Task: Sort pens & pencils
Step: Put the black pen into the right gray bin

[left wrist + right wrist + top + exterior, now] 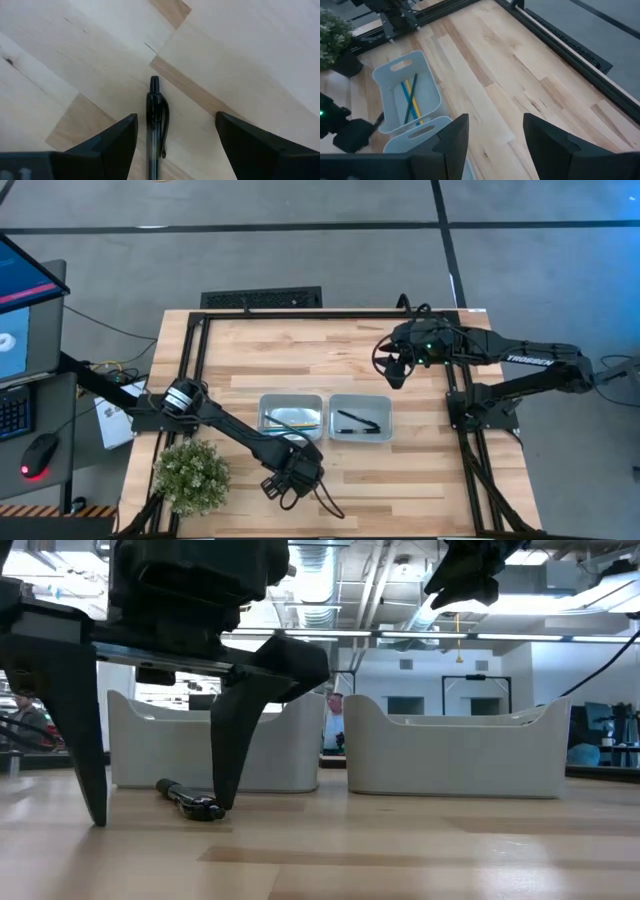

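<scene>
While the left gripper (pixel 175 145) sits low on the table (pixel 420 480) with its jaws spread wide, a black pen (pixel 156 125) lies flat between its fingers, not grasped.

That pen is on bare wood just in front of the left tray (pixel 291 418), which holds the yellow and blue pencils (pixel 411 102). The right tray (pixel 360 418) has black pens (pixel 357 423) in it. The right gripper (pixel 492 145) hangs high over the far right of the table, jaws parted and holding nothing. A small potted plant (pixel 190 472) sits near the left arm.

Pencils (pixel 410 102): in left tray (pixel 268 406)
Pens (pixel 357 421): in right tray (pixel 381 404)
Loose pen (pixel 154 125): on table (pixel 360 345), between left gripper (pixel 175 142) fingers
</scene>
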Action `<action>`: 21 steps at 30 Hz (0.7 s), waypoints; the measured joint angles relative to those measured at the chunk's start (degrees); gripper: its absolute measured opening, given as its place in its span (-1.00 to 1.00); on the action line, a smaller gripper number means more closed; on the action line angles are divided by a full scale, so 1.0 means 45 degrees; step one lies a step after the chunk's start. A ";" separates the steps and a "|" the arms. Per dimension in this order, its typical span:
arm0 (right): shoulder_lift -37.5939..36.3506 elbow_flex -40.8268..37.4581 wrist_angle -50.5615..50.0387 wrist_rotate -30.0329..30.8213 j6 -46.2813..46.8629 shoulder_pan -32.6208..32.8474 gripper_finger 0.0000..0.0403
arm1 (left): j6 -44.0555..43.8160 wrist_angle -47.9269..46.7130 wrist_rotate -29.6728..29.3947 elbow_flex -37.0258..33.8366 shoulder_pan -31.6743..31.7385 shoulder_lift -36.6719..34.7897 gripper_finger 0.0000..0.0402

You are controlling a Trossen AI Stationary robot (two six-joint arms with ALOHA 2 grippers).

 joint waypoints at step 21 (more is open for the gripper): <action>0.0001 0.0000 0.0005 0.0005 0.0000 0.0031 0.04 | -0.0685 0.0430 -0.0049 -0.0148 0.0038 -0.0015 0.31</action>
